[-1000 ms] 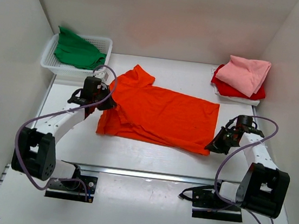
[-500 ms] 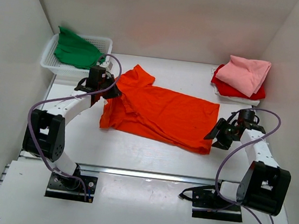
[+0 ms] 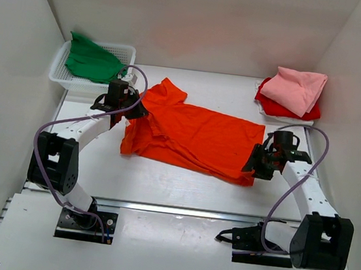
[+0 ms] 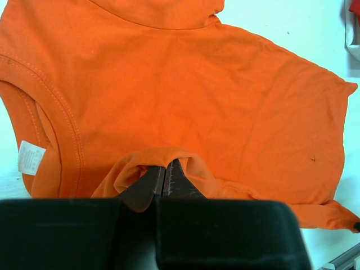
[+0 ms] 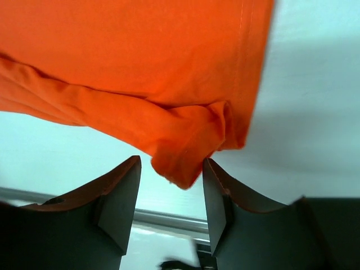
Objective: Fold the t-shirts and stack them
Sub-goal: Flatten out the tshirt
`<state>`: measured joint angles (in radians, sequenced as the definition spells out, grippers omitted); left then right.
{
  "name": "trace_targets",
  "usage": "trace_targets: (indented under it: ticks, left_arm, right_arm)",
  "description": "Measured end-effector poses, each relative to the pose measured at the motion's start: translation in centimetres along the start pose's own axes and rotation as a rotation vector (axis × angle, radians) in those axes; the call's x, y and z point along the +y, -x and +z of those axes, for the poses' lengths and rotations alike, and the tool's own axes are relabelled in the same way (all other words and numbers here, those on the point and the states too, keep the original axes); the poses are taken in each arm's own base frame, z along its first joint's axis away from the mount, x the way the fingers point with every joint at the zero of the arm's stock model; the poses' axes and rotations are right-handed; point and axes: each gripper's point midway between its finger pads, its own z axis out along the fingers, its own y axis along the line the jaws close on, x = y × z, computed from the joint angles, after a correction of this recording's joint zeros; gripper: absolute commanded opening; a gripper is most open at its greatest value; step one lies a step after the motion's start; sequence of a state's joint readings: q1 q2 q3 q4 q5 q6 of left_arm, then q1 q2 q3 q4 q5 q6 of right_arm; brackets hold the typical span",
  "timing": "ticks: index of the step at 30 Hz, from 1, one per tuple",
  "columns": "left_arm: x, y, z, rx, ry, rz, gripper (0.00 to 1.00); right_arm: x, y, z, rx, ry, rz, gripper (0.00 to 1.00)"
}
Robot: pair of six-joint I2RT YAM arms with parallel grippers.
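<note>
Folding the bright orange short-sleeved cloth t-shirt (image 3: pixel 194 133), by the look of it, with grips being taken ahead of the fold; nearest, at the near right hem corner, right hand (image 5: pixel 171 183) spread wide, straddling the bunched corner, gripping nothing yet; next, probably, closing on that corner, deep enough to catch both layers; further back on the left, left hand (image 4: pixel 163 179) pinched tight on a small raised fold of orange cloth at the shoulder end, near the neckline and its white label (image 4: pixel 27 156); after that, likely, lifting both ends together and carrying one edge over the other, evenly, to avoid a skewed crease; shirt itself spread sideways across the middle of the white tabletop (image 3: pixel 162 179), mostly flat, rumpled along the near edge, one sleeve poking toward the back; far left, crumpled green cloth t-shirt (image 3: pixel 90 61) heaped in the white plastic mesh basket (image 3: pixel 128 53); far right, folded pale pink cloth t-shirt (image 3: pixel 299 89) lying atop a folded red cloth t-shirt (image 3: pixel 279 109), no orange on that pile yet.
</note>
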<state>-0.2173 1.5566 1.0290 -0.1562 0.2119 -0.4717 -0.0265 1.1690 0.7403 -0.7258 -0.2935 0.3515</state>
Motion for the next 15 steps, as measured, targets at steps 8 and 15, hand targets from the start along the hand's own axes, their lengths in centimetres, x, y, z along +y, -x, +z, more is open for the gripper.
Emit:
trace_targets:
  ticks: [8, 15]
  left_arm:
    - [-0.2, -0.3, 0.0, 0.01, -0.008, -0.002, 0.01]
    - [0.0, -0.8, 0.0, 0.024, -0.004, -0.003, 0.01]
  right_arm:
    - [-1.6, 1.9, -2.6, -0.128, -0.202, -0.396, 0.38]
    - [0.0, 2.0, -4.9, -0.248, -0.212, -0.735, 0.43]
